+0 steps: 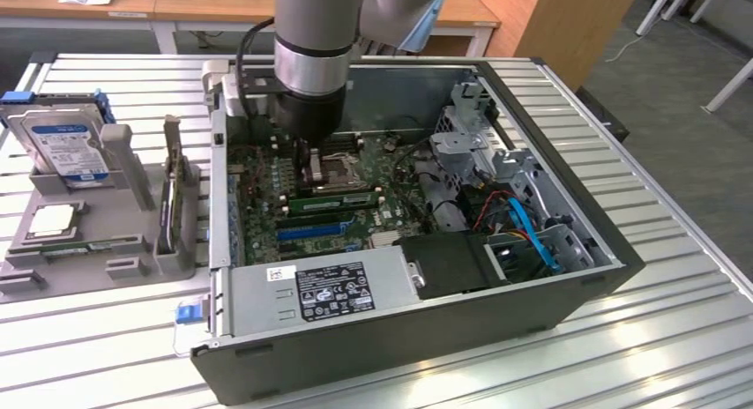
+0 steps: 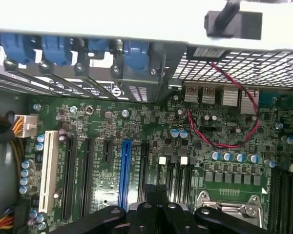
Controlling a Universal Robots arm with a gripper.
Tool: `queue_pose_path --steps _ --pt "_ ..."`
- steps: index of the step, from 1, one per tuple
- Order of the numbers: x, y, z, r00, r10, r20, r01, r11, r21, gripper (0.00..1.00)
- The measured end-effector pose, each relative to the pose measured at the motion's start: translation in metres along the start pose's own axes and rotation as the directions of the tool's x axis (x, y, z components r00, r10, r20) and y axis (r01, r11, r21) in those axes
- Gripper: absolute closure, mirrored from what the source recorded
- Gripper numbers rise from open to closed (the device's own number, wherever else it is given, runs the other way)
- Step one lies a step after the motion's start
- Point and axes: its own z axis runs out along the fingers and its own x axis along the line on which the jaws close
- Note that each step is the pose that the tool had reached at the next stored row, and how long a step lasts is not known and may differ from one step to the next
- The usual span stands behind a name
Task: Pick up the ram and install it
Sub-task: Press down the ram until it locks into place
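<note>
Looking from the exterior view, a grey robot arm (image 1: 312,65) reaches down into an open computer case (image 1: 565,290) that lies on a slatted metal table (image 1: 659,356). Its gripper (image 1: 316,162) hangs low over the motherboard (image 1: 264,193), just above the metal processor socket (image 1: 333,173). The ram (image 1: 337,198), a long narrow green stick, lies across the board just in front of the socket, apart from the gripper, with a blue expansion slot (image 1: 312,229) a little nearer the camera. A grey power supply with a white label (image 1: 330,294) fills the case's near corner. On the exterior view's left, outside the case, a grey holder (image 1: 83,250) carries a hard drive (image 1: 65,145) standing upright, a square silver processor chip (image 1: 49,219) lying flat, and a green stick (image 1: 70,248) lying flat at its front. Moving to the wrist view, the black fingers (image 2: 149,219) sit drawn fully together with nothing visible between them, directly over the motherboard (image 2: 224,129). A blue slot (image 2: 124,170) runs beside black slots and a white slot (image 2: 50,168), a red wire (image 2: 239,105) loops across the board, and the socket's metal frame (image 2: 229,207) sits just beside the fingers
</note>
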Motion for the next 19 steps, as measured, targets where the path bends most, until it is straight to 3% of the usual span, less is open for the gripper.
queue_pose_path --steps 5,8,12,13,17,19 --pt "0.000 0.0004 0.0094 1.0000 0.005 0.0000 -0.005 1.0000 -0.0001 0.89" --pt "0.002 0.0005 0.0202 1.0000 0.007 0.0002 -0.007 1.0000 -0.0001 0.89" --pt "0.003 0.0005 0.0217 1.0000 0.007 -0.0007 -0.007 1.0000 -0.0004 0.89" --pt "0.003 0.0003 0.0196 1.0000 0.007 -0.0006 -0.007 1.0000 -0.0021 0.89" --pt "0.004 -0.0029 0.0045 1.0000 0.006 0.0011 -0.006 0.9998 -0.0182 0.89" --pt "0.004 -0.0099 0.0030 1.0000 0.006 0.0041 -0.006 0.9998 -0.0208 0.89"
